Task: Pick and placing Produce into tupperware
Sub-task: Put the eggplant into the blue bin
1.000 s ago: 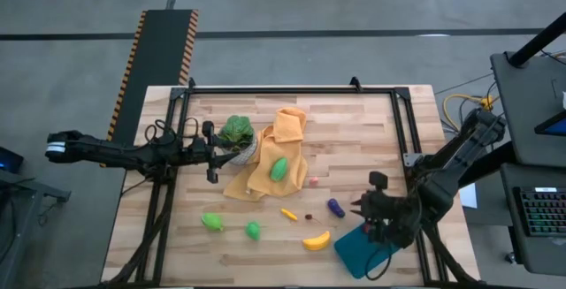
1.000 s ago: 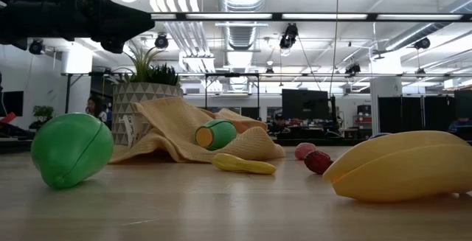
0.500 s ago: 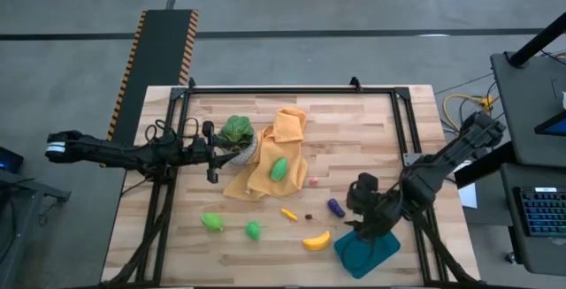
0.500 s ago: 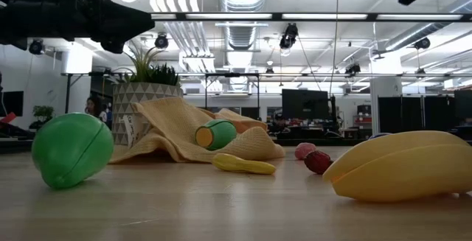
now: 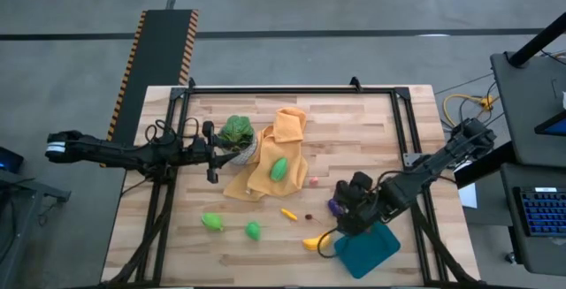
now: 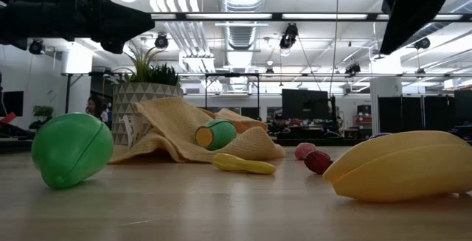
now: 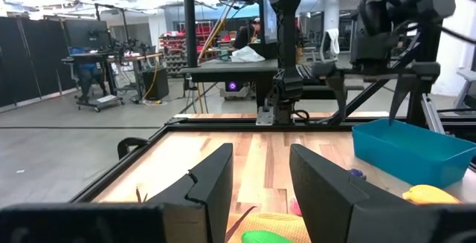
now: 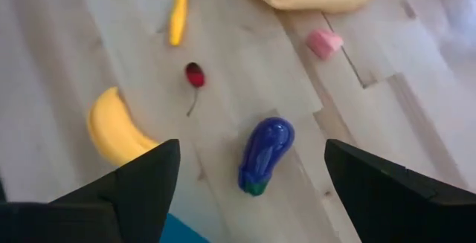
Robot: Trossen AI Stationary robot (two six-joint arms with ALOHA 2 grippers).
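Beside the tupperware: right gripper above the eggplant, fingers spread wide, holding nothing; banana close to the tupperware; left gripper open, beside the plant.

The table has a light wood top made of long planks, with a black metal frame around it. It stands on a smooth grey floor with dark lines across it. A yellow and black striped strip lies on the floor by one corner. Beyond the table is a big room with a white ceiling, silver pipes and bright lights. Far back stand desks with dark screens and black panels.
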